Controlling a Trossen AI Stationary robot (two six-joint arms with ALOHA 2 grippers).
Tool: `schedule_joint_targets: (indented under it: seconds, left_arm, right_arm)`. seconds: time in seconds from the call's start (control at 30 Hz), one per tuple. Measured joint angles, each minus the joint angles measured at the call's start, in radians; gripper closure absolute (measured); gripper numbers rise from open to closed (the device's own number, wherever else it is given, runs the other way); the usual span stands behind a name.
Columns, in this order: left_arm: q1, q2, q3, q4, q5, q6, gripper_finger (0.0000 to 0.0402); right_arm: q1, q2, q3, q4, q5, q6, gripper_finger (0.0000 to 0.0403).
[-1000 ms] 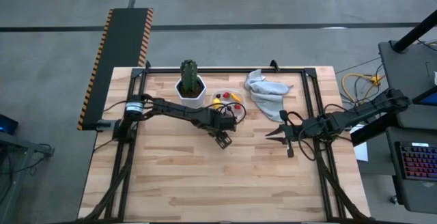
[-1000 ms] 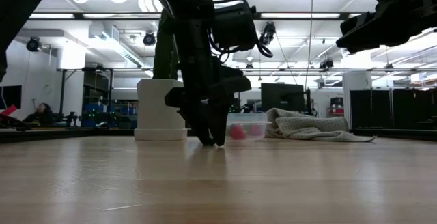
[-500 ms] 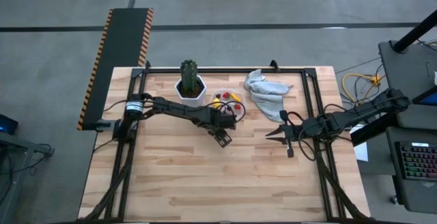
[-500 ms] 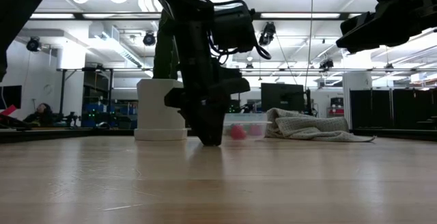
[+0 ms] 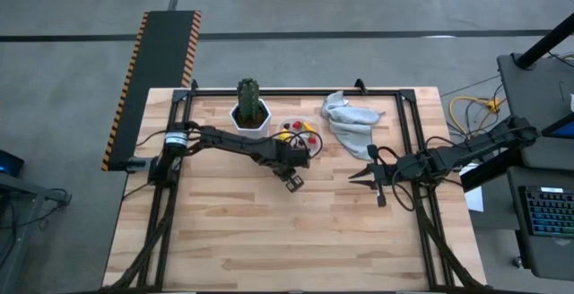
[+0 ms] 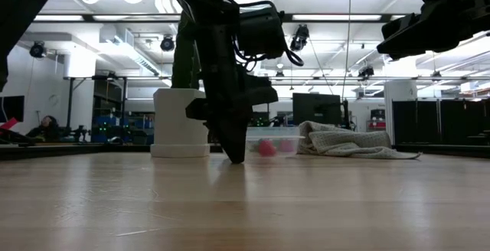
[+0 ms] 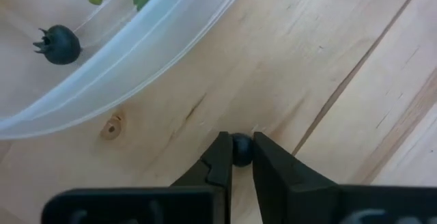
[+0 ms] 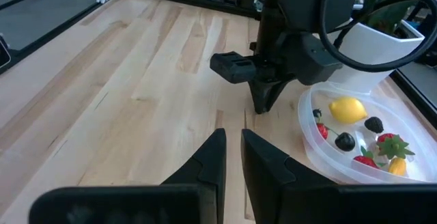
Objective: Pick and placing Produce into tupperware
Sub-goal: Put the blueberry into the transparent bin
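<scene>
Berry (image 7: 241,149), dark, lay on bare table (image 5: 269,231) just outside tupperware (image 7: 136,53). My left gripper (image 7: 238,157) pinched it between fingertips, tips down on wood for clean lift. Right gripper (image 8: 231,157) hung aside, clenched on nothing, leaving room. Lemon (image 8: 347,108) sat inside tub.
</scene>
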Motion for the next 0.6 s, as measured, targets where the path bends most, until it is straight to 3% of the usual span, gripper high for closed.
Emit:
schedule_joint_targets:
  seconds: [0.6]
  left_arm:
    - [0.010,-0.002,0.011,-0.032,0.027,0.039,0.0390]
  right_arm:
    - [0.000,0.000,0.000,-0.001,0.000,0.000,0.0364]
